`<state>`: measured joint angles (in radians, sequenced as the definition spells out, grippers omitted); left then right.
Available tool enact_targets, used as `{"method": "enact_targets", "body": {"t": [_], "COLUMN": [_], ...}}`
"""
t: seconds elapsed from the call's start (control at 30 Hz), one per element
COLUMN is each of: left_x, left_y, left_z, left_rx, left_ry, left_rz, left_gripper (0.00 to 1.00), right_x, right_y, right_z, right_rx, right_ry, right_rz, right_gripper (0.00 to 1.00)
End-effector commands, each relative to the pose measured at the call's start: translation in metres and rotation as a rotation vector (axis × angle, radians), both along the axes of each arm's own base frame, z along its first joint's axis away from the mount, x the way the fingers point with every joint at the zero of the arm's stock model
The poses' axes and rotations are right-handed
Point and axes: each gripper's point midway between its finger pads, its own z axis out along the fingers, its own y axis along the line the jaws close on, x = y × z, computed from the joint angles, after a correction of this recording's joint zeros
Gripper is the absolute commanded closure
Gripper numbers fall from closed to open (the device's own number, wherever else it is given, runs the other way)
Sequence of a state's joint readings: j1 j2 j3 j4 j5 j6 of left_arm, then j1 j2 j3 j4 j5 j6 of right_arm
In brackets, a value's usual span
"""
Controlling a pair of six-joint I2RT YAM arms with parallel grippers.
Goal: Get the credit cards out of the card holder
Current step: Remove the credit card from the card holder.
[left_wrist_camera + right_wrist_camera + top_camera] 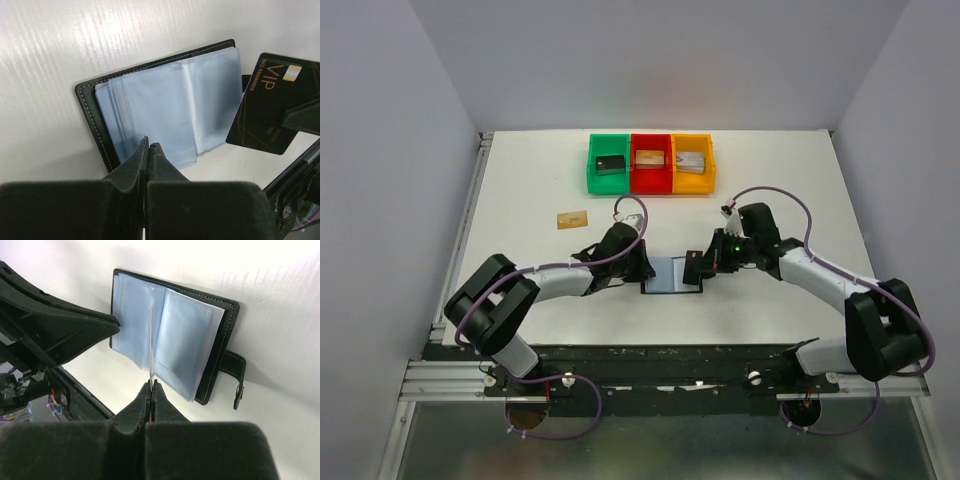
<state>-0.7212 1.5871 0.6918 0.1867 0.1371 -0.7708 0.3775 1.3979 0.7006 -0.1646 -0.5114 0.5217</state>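
Both pairs of fingers are closed. The left fingers have no gap between them, and their tips rest on the clear bluish sleeves at the left side of the card holder. The right fingers pinch a black card with gold VIP lettering, held by one edge and tilted just above the holder's right side, outside the sleeves. The holder lies open on the white desk, near the middle and between the two arms, with its snap strap sticking out to the right. A tan-gold card lies flat on the desk further left and farther back. Green, red and orange bins stand side by side at the far edge, each holding one item.
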Motion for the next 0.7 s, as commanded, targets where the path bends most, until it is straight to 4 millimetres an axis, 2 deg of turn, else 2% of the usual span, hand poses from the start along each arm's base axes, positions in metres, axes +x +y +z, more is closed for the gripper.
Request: {"method": "enact_targets", "body": {"t": [0.0,0.03,0.13,0.2,0.27,0.33,0.43,0.47,0.5,0.53,0.57,0.6,0.63,0.67], "left_x": [0.002,0.001,0.001,0.002,0.002,0.002,0.014,0.013,0.013,0.013,0.008,0.003,-0.010,-0.015], "left_y": [-0.009,-0.012,-0.019,-0.020,-0.017,-0.003,0.033,0.037,0.043,0.041,0.043,0.044,0.041,0.045], "left_z": [0.027,0.033,0.058,0.083,0.107,0.123,0.140,0.158,0.165,0.191,0.199,0.221,0.235,0.245], "left_rx": [0.016,0.012,-0.015,-0.043,-0.057,-0.016,0.040,-0.018,-0.068,-0.169,-0.234,-0.309,-0.371,-0.403], "left_ry": [-0.081,-0.095,-0.162,-0.210,-0.255,-0.296,-0.359,-0.412,-0.449,-0.546,-0.581,-0.646,-0.660,-0.661], "left_rz": [-0.053,-0.070,-0.115,-0.125,-0.122,-0.099,0.020,0.023,0.011,-0.012,-0.046,-0.098,-0.200,-0.257], "left_gripper": [0.99,0.93,0.61,0.43,0.33,0.33,0.30,0.30,0.30,0.30,0.30,0.30,0.30,0.30], "right_x": [0.000,0.000,-0.001,-0.003,-0.004,-0.004,-0.010,-0.016,-0.021,-0.027,-0.031,-0.036,-0.042,-0.051], "right_y": [-0.015,-0.017,-0.021,-0.021,-0.020,-0.024,-0.017,-0.010,-0.003,0.002,0.004,0.007,0.011,0.018], "right_z": [0.015,0.019,0.035,0.049,0.063,0.077,0.100,0.110,0.119,0.125,0.129,0.137,0.143,0.153], "right_rx": [-0.064,-0.069,-0.078,-0.073,-0.058,-0.069,-0.014,0.028,0.063,0.084,0.087,0.100,0.123,0.171], "right_ry": [-0.067,-0.080,-0.129,-0.163,-0.190,-0.212,-0.272,-0.289,-0.302,-0.302,-0.294,-0.291,-0.288,-0.288], "right_rz": [-0.026,-0.025,-0.019,-0.008,0.006,-0.014,0.038,0.092,0.144,0.195,0.230,0.275,0.319,0.372], "right_gripper": [1.00,1.00,1.00,1.00,1.00,1.00,1.00,1.00,1.00,1.00,1.00,1.00,1.00,1.00]}}
